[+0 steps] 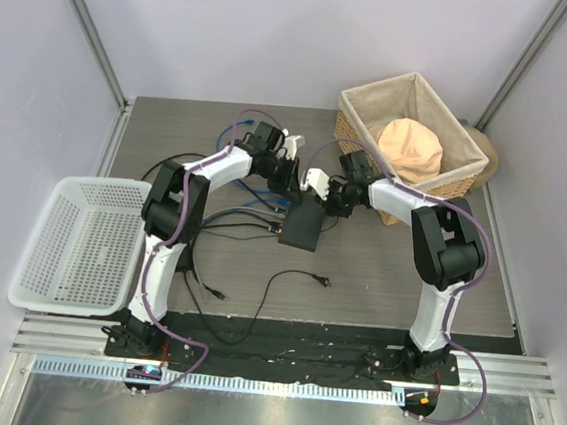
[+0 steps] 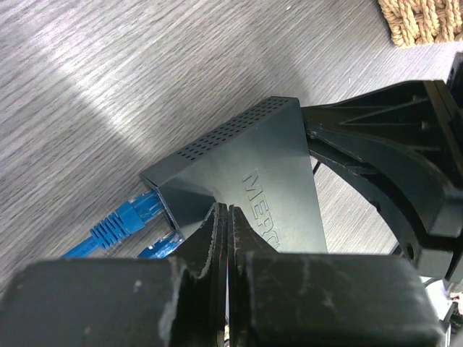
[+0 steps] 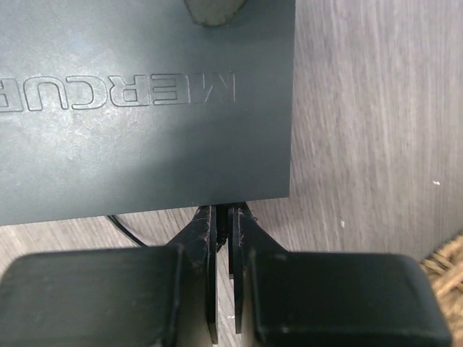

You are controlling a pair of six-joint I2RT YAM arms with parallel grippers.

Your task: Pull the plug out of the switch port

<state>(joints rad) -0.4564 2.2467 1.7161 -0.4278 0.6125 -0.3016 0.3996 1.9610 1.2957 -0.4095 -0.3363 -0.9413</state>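
The switch (image 1: 300,226) is a flat dark-grey box lying mid-table between both arms. In the left wrist view, blue plugs (image 2: 134,213) sit in sockets on a narrow edge of the switch (image 2: 268,159). My left gripper (image 2: 228,211) (image 1: 291,181) is shut and empty, its tips over the switch's top near that corner. In the right wrist view my right gripper (image 3: 224,211) (image 1: 316,204) is at the near edge of the switch (image 3: 145,130). It is shut on a thin dark plug (image 3: 226,218). A black cable (image 3: 121,225) runs off to the left there.
A wicker basket (image 1: 358,114) holding a peach cloth (image 1: 410,149) stands at the back right, close behind the right arm. A white plastic basket (image 1: 80,243) sits at the left edge. Loose black cables (image 1: 287,278) and blue cables (image 1: 255,195) lie around the switch.
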